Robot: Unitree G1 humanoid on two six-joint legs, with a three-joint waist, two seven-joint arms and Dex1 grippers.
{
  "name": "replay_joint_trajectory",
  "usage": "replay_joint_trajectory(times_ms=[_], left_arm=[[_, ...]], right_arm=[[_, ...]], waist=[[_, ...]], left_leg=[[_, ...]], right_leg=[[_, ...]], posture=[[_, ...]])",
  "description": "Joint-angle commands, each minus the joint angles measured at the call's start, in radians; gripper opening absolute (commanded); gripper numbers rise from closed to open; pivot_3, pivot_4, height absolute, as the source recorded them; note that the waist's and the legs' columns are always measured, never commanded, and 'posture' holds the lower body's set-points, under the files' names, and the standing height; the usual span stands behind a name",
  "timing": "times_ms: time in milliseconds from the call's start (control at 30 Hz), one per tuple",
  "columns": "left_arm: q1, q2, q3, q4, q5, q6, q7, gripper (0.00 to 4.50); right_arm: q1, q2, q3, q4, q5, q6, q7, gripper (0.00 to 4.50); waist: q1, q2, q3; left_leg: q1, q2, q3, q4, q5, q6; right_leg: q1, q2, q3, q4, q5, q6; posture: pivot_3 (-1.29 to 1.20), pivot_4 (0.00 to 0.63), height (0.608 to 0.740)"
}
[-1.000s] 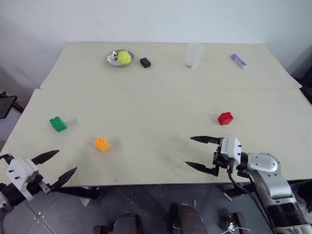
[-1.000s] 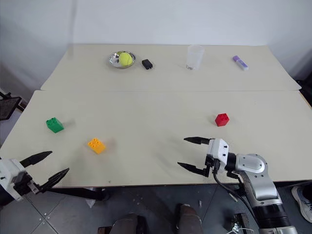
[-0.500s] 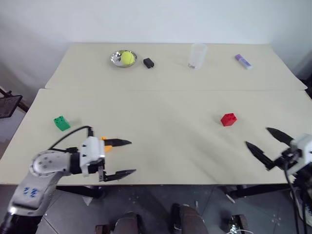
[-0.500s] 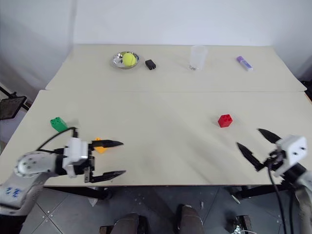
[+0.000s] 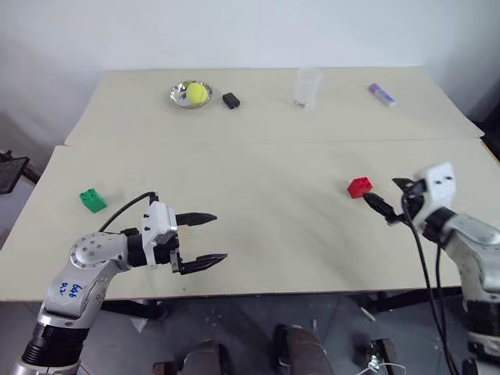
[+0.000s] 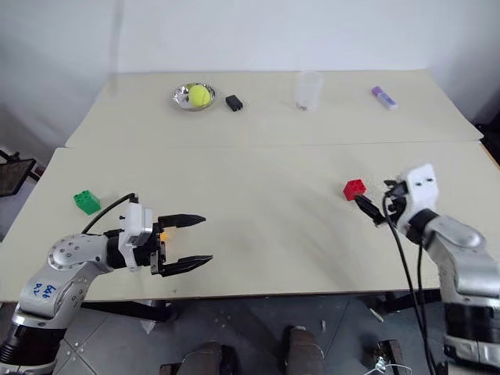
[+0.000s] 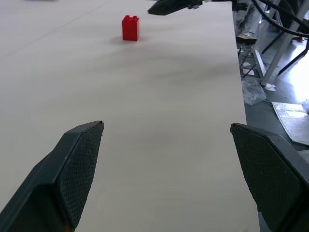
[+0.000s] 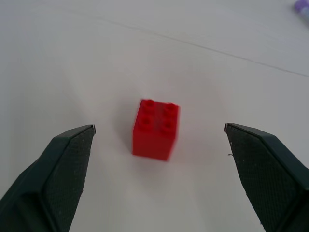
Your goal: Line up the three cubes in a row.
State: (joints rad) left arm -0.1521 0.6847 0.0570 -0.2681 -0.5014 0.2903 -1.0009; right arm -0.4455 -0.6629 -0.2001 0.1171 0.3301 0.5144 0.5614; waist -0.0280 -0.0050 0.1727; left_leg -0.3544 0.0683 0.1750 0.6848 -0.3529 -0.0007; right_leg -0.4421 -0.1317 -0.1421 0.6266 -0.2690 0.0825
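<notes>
Right claw (image 6: 373, 205) spread wide, aimed at red cube (image 6: 354, 188) at tabletop's 3 o'clock, not touching. Advice: ease forward, centre cube between fingers, close square on flat sides. Left claw (image 6: 186, 241) wide, empty; orange cube (image 6: 162, 233) just behind it; green cube (image 6: 87, 202) at 9 o'clock.

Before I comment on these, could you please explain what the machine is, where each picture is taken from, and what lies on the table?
It is a humanoid robot with two arms, each ending in a two-fingered black gripper. Two pictures come from its head, looking down at the table; the other two come from its wrists, looking along the fingers. On the table lie a red cube, a green cube and an orange-yellow cube, partly hidden by the left gripper. Farther back stand a bowl holding a ball, a black block, a clear cup and a purple object. The right gripper is open before the red cube. Nothing is held.
</notes>
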Motion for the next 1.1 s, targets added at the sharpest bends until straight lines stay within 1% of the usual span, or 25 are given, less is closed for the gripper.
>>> replay_joint_trajectory(times_ms=[33, 133, 200, 300, 433, 533, 600, 633, 700, 767, 800, 933, 1033, 1100], left_arm=[[-0.015, -0.002, 0.001, -0.006, 0.009, -0.021, -0.008, 4.47], [-0.017, -0.003, 0.004, -0.009, 0.011, -0.022, -0.002, 4.47], [-0.013, 0.0, 0.009, -0.013, 0.011, -0.021, -0.001, 4.47], [-0.002, 0.008, 0.02, -0.02, 0.012, -0.02, 0.002, 4.5], [0.011, 0.015, 0.039, -0.027, 0.015, -0.019, 0.011, 4.5], [0.022, 0.024, 0.055, -0.03, 0.015, -0.018, 0.015, 4.5], [0.029, 0.03, 0.064, -0.028, 0.016, -0.019, 0.014, 4.5], [0.03, 0.033, 0.068, -0.025, 0.015, -0.02, 0.013, 4.5], [0.037, 0.041, 0.078, -0.025, 0.012, -0.018, 0.01, 4.5], [0.044, 0.046, 0.083, -0.025, 0.012, -0.019, 0.007, 4.5], [0.046, 0.048, 0.084, -0.026, 0.013, -0.019, 0.006, 4.5], [0.067, 0.052, 0.098, -0.048, 0.012, -0.009, 0.017, 4.5], [0.091, 0.057, 0.12, -0.076, 0.006, 0.004, 0.032, 4.5], [0.116, 0.062, 0.141, -0.099, 0.001, 0.013, 0.041, 4.5]], right_arm=[[-0.087, 0.011, 0.042, 0.107, -0.074, 0.009, -0.06, 4.5], [-0.123, 0.03, 0.057, 0.173, -0.103, -0.03, -0.079, 4.5], [-0.131, 0.041, 0.059, 0.188, -0.101, -0.021, -0.068, 4.5], [-0.124, 0.049, 0.061, 0.183, -0.097, -0.002, -0.056, 3.94], [-0.098, 0.062, 0.052, 0.117, -0.063, 0.012, -0.02, 2.59], [-0.098, 0.065, 0.078, 0.061, -0.016, -0.02, 0.102, 1.56], [-0.11, 0.047, 0.137, 0.045, -0.011, -0.064, 0.238, 1.51], [-0.121, 0.035, 0.18, 0.043, -0.022, -0.117, 0.325, 1.51], [-0.17, 0.009, 0.308, 0.084, -0.082, -0.276, 0.538, 1.51], [-0.239, 0.009, 0.414, 0.181, -0.161, -0.419, 0.664, 1.51], [-0.272, 0.025, 0.437, 0.23, -0.177, -0.443, 0.686, 1.51], [-0.406, 0.145, 0.521, 0.482, -0.236, -0.625, 0.79, 1.51], [-0.456, 0.199, 0.523, 0.605, -0.261, -0.663, 0.797, 1.51], [-0.476, 0.218, 0.519, 0.653, -0.267, -0.687, 0.816, 1.51]], waist=[[0.003, 0.0, 0.0], [0.005, 0.0, 0.0], [0.002, 0.0, 0.0], [0.0, 0.0, 0.0], [0.0, 0.0, 0.0], [-0.002, 0.0, 0.0], [-0.003, 0.0, 0.0], [-0.003, 0.0, 0.0], [-0.004, 0.0, 0.0], [-0.005, 0.0, 0.0], [-0.005, 0.0, 0.0], [-0.006, 0.0, 0.0], [-0.005, 0.0, 0.0], [-0.004, 0.0, 0.0]], left_leg=[[-0.001, 0.0, 0.0, 0.0, 0.0, 0.001], [-0.003, -0.001, 0.0, 0.0, 0.0, 0.001], [-0.005, -0.001, 0.0, -0.001, 0.0, 0.001], [-0.005, -0.001, 0.0, -0.001, 0.0, 0.001], [-0.005, -0.001, 0.0, -0.001, 0.0, 0.001], [-0.004, -0.001, 0.0, -0.001, 0.0, 0.001], [-0.004, -0.001, 0.0, -0.001, 0.0, 0.001], [-0.004, 0.0, 0.0, -0.001, 0.0, 0.001], [-0.004, 0.0, 0.0, -0.001, 0.0, 0.001], [-0.003, 0.0, 0.0, -0.001, 0.0, 0.001], [-0.003, 0.0, 0.001, -0.001, 0.0, 0.001], [-0.002, 0.0, 0.001, -0.001, 0.0, 0.001], [-0.003, 0.0, 0.001, -0.001, 0.0, 0.001], [-0.003, 0.0, 0.001, -0.001, 0.0, 0.001]], right_leg=[[-0.001, 0.0, 0.001, 0.0, 0.0, 0.0], [-0.001, 0.0, 0.0, -0.001, 0.001, 0.002], [-0.002, 0.0, 0.0, -0.002, 0.001, 0.002], [-0.002, 0.0, 0.0, -0.003, 0.002, 0.003], [-0.002, 0.0, 0.001, -0.002, 0.002, 0.003], [-0.002, 0.001, 0.002, -0.002, 0.002, 0.003], [-0.003, 0.001, 0.003, -0.002, 0.002, 0.003], [-0.003, 0.001, 0.003, -0.002, 0.002, 0.003], [-0.003, 0.001, 0.003, -0.002, 0.002, 0.003], [-0.003, 0.001, 0.003, -0.003, 0.002, 0.003], [-0.003, 0.001, 0.003, -0.002, 0.002, 0.003], [-0.003, 0.001, 0.003, -0.002, 0.002, 0.003], [-0.003, 0.001, 0.003, -0.001, 0.002, 0.003], [-0.003, 0.001, 0.003, -0.001, 0.002, 0.003]], posture=[[0.0, 0.15, 0.74], [0.0, 0.15, 0.74], [0.0, 0.15, 0.74], [0.0, 0.15, 0.74], [0.0, 0.15, 0.74], [0.0, 0.15, 0.74], [0.0, 0.15, 0.74], [0.0, 0.15, 0.74], [0.0, 0.15, 0.74], [0.0, 0.15, 0.74], [0.0, 0.15, 0.74], [0.0, 0.15, 0.74], [0.0, 0.15, 0.74], [0.0, 0.15, 0.74]])
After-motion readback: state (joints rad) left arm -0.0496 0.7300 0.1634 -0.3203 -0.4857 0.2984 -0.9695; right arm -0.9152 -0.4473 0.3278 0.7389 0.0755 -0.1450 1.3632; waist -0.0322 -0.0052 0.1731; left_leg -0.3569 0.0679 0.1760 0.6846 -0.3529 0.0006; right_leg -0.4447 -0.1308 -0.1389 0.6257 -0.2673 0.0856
